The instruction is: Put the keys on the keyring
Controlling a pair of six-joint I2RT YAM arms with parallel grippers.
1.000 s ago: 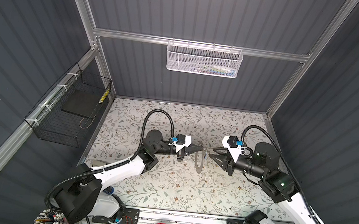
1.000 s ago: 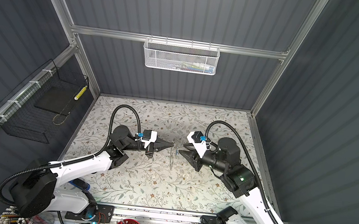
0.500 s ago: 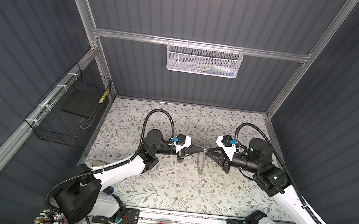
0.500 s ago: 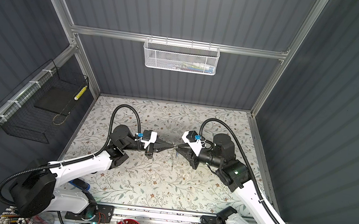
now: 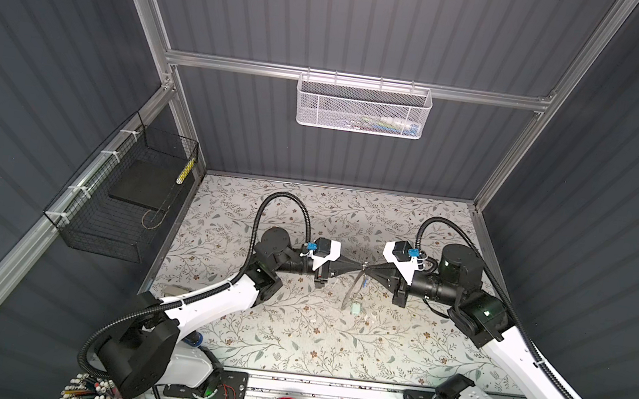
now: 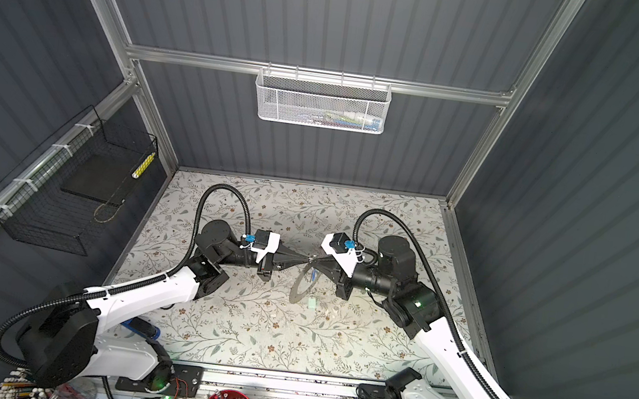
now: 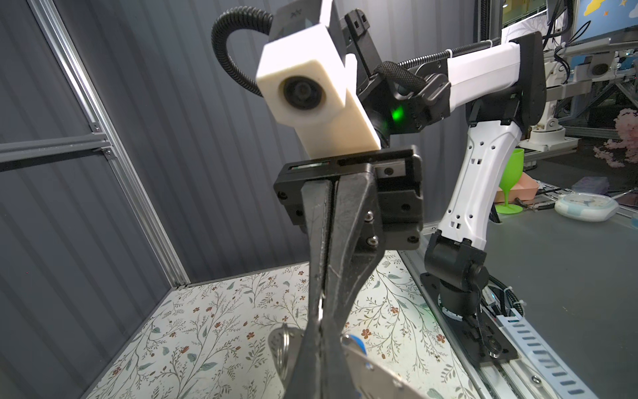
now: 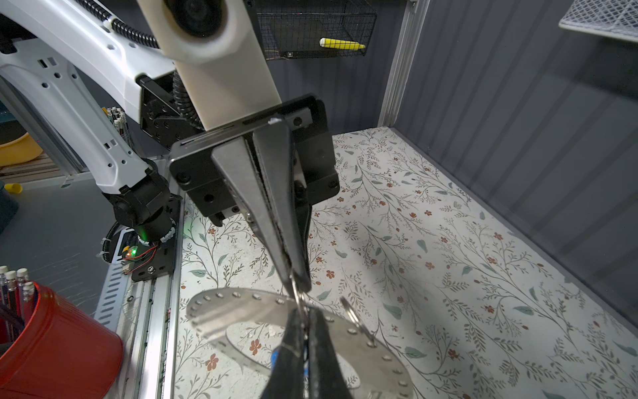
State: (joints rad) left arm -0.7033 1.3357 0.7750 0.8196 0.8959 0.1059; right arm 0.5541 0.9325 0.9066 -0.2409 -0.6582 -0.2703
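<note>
Right wrist view: the right gripper (image 8: 304, 312), a second ago spread and well apart at 3 o'clock, has come in and shut tip to tip against the left gripper (image 8: 297, 279), which stays clamped on the keyring (image 8: 241, 305). A thin wire loop (image 8: 298, 293) shows between the tips; whether the right jaws pinch it or the band, I cannot tell. In a top view the keyring (image 6: 296, 289) hangs toward 6 o'clock, with the blue-tagged key (image 6: 312, 276) at its 3 o'clock and the mint-tagged key (image 6: 311, 302) near 5. Both arms likely share the ring now, ready for threading. No brand or writing is legible.
</note>
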